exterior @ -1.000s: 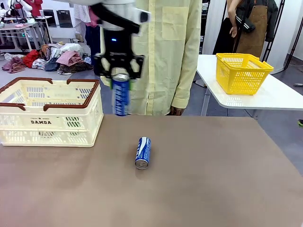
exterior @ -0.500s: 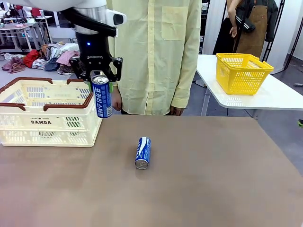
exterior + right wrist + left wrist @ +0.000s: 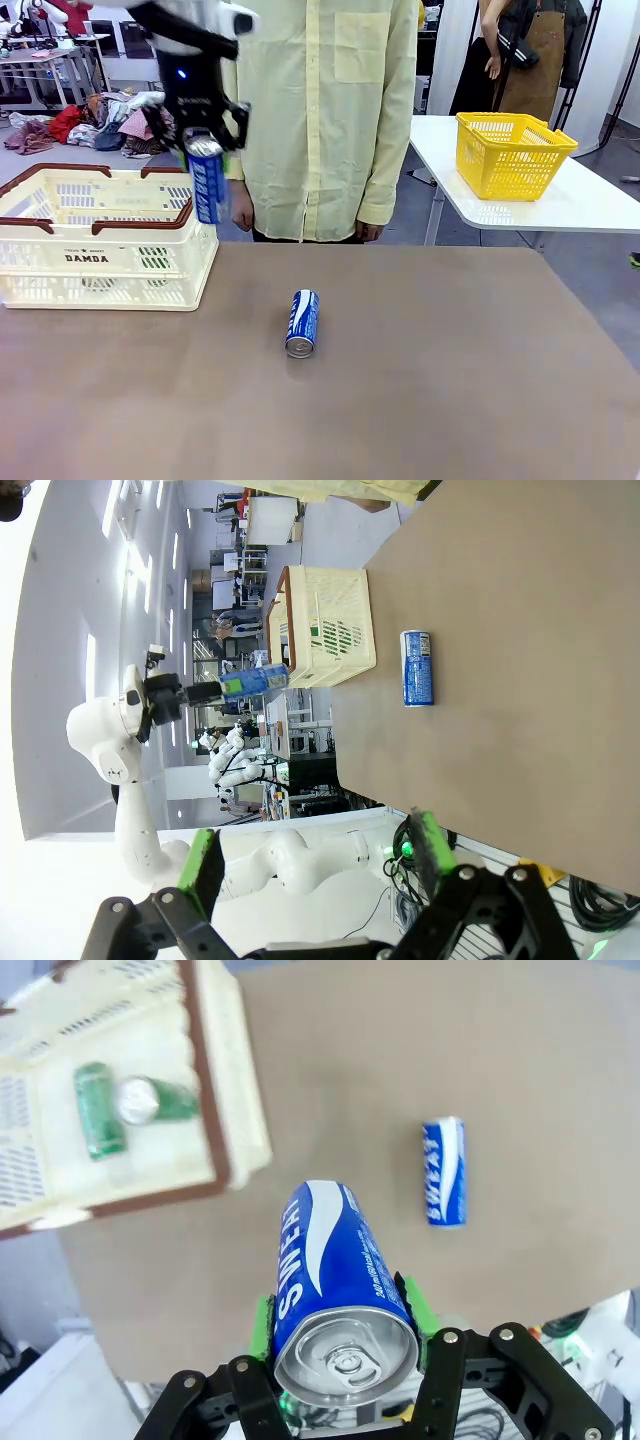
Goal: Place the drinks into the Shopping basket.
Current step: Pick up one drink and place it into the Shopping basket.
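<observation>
L gripper (image 3: 205, 150) grips tall blue metal can (image 3: 208, 185) near rim of cream plastic lattice basket (image 3: 60, 258); green pads (image 3: 263, 1322) mostly hidden. Green cans (image 3: 100, 1110) inside look blurry. R gripper (image 3: 315, 855) gapes, empty.

Both the upper can (image 3: 207, 187) and the lying can (image 3: 302, 322) are blue with white lettering and silver tops. The Shopping basket (image 3: 110, 285) is cream lattice with a dark brown rim; the cans inside (image 3: 98, 1125) are green. The bench (image 3: 460, 390) is taupe.
</observation>
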Controlling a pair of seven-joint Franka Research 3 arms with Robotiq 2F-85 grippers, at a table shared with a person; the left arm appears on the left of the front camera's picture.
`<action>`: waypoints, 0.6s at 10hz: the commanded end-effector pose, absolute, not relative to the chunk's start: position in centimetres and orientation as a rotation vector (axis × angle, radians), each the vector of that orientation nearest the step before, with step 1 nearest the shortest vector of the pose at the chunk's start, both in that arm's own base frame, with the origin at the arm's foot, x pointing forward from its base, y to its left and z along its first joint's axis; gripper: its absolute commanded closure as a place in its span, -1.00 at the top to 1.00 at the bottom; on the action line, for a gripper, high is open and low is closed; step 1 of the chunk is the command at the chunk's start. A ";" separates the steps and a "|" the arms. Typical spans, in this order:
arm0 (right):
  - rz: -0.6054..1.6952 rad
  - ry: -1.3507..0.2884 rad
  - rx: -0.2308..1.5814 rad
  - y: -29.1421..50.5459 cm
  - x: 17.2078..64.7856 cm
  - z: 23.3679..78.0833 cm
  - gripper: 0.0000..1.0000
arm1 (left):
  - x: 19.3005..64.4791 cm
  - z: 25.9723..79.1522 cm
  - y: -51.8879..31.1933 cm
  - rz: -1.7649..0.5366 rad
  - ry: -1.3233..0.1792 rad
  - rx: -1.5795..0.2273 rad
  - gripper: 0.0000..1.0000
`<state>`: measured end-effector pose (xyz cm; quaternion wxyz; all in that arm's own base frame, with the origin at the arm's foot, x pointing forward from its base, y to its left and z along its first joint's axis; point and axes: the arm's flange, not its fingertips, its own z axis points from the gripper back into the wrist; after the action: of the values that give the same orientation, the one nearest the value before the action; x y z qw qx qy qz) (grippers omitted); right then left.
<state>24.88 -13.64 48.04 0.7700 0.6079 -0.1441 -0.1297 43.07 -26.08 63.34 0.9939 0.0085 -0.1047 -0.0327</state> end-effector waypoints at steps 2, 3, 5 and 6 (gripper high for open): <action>-0.292 -0.316 1.337 -13.5 25.0 48.5 1.00 | 47.3 67.8 -18.6 -0.074 -0.237 0.018 -1.00; -0.292 -0.316 1.337 -13.5 25.0 48.5 1.00 | 49.3 68.1 -15.8 -0.007 -0.251 0.034 -1.00; -0.292 -0.316 1.337 -13.5 25.0 48.5 1.00 | 52.9 66.4 -10.6 0.000 -0.244 0.060 -1.00; -0.292 -0.316 1.337 -13.5 25.0 48.5 1.00 | 54.0 65.0 -8.4 0.019 -0.241 0.040 -1.00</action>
<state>24.87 -13.66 48.04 0.7699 0.6079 -0.1443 -0.1298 53.36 -8.69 65.32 0.9924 0.0313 -0.1171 0.0194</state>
